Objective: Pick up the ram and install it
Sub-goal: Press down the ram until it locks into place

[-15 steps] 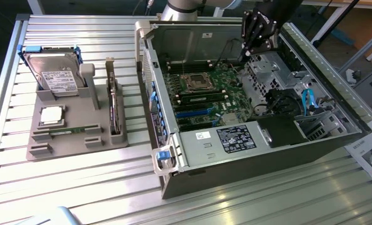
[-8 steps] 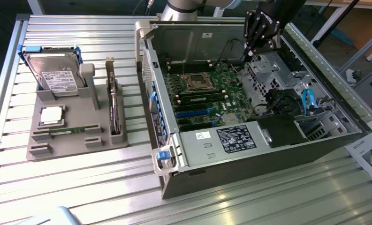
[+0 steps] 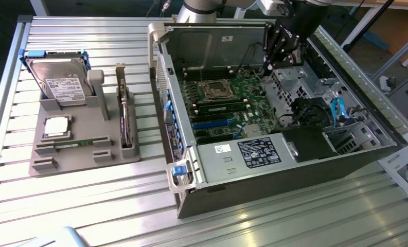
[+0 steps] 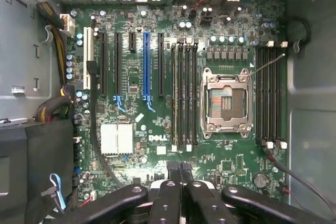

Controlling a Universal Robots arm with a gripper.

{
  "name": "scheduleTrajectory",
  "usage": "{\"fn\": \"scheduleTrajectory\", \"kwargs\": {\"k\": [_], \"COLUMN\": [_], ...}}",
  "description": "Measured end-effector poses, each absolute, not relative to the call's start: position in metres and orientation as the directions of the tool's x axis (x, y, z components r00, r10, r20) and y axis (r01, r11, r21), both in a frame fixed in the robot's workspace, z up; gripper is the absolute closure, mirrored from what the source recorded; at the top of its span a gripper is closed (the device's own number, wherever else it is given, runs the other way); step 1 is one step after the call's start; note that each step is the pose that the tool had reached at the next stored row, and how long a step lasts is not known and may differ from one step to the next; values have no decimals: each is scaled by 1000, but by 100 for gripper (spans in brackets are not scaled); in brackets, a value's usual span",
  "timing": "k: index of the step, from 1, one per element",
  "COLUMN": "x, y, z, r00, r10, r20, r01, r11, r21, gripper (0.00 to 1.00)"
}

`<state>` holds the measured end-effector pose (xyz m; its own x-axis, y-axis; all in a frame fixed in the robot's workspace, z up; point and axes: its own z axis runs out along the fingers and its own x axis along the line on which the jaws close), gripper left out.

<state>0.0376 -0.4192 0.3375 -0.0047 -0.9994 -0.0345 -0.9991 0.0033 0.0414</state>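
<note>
A slatted metal desk (image 3: 87,206) carries a grey parts holder (image 3: 80,149) and an open computer case (image 3: 272,154). The ram (image 3: 76,143), a thin green stick, lies in the slot behind the holder's empty front one, untouched. The end effector (image 3: 281,54) hangs above the motherboard (image 4: 157,103) inside the case, fingers (image 4: 178,174) closed on nothing. Judging by this, pickup and installation are both left to do.
</note>
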Motion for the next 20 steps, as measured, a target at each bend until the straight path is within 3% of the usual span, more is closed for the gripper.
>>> {"fn": "scheduleTrajectory", "kwargs": {"k": [20], "x": [38], "y": [-419], "z": [300], "r00": [-5], "r10": [-999], "r20": [-35], "r01": [-999], "r11": [3], "r21": [41], "gripper": [90]}}
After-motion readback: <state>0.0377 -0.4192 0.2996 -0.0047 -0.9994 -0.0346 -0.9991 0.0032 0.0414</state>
